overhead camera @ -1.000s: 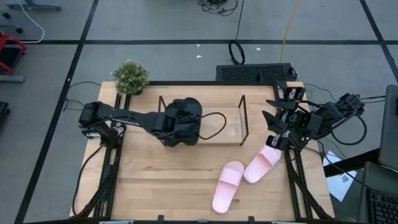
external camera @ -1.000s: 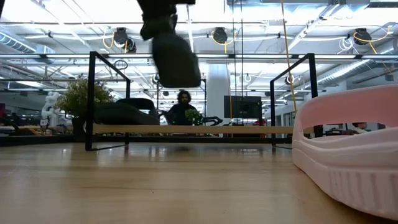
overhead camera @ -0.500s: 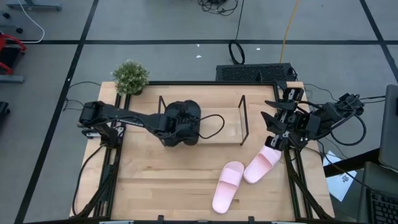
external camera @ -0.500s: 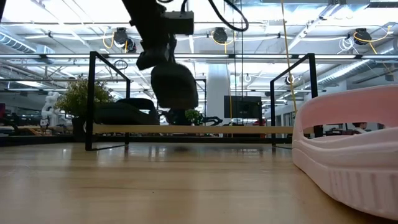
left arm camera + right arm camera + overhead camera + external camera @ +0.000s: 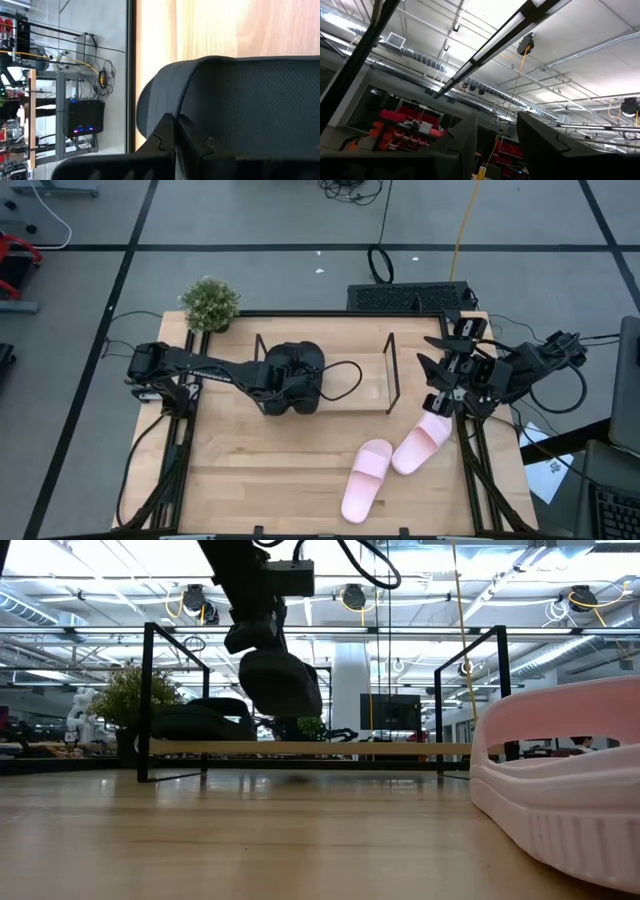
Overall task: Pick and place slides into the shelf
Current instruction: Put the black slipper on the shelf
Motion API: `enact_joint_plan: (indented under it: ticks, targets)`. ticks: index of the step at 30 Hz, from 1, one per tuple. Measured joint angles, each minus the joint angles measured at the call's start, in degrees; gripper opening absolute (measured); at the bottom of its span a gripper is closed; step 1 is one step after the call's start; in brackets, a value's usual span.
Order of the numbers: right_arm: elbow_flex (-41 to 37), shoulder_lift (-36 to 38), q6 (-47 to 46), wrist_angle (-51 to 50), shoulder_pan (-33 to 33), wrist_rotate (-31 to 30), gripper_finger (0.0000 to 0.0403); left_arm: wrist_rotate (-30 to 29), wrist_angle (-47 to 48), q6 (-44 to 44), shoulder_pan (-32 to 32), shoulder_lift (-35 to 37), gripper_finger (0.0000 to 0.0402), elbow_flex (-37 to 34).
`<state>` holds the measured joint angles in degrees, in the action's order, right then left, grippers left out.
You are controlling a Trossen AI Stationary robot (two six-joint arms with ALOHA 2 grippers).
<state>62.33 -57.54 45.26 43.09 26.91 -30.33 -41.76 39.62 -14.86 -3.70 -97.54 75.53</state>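
My left gripper (image 5: 283, 378) reaches from the table's left over the shelf (image 5: 392, 376), a black rod rack with a light wood base (image 5: 380, 748), and is shut on a black slide (image 5: 281, 683). That slide hangs above the base. A second black slide (image 5: 198, 721) lies flat on the base at the rack's left end. Two pink slides (image 5: 366, 478) (image 5: 421, 444) lie soles down on the table in front of the shelf's right end; one fills the low view's right edge (image 5: 560, 790). My right gripper (image 5: 432, 380) waits open beside the shelf's right end, above the farther pink slide's end. My left gripper pinches the black slide between its two fingers (image 5: 172, 135) at one edge (image 5: 165, 100); the fingers themselves hide whether that is strap or sole rim. It comes from above. The slide hangs tilted below the fingers (image 5: 256, 635), lifted clear over the shelf base.
A small potted plant (image 5: 210, 303) stands at the table's far left corner. A black mesh-faced case stands behind the table's far edge. Bare wood (image 5: 260, 470) stretches along the near left of the table. A person (image 5: 295, 710) sits in the room beyond.
My left gripper has come down toward the shelf with the black slide, which now hangs lower, just above the shelf base; most of the drop came early and it has nearly stopped. The pink slides lie where they were.
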Motion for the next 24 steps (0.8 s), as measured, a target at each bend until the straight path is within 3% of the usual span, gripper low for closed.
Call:
enact_joint_plan:
  ticks: [24]
  targets:
    - [0.0,0.0,-1.3,0.0,-0.3,0.1,0.0128,-3.0,-5.2,0.1,-0.5,0.0,0.0000,-4.2]
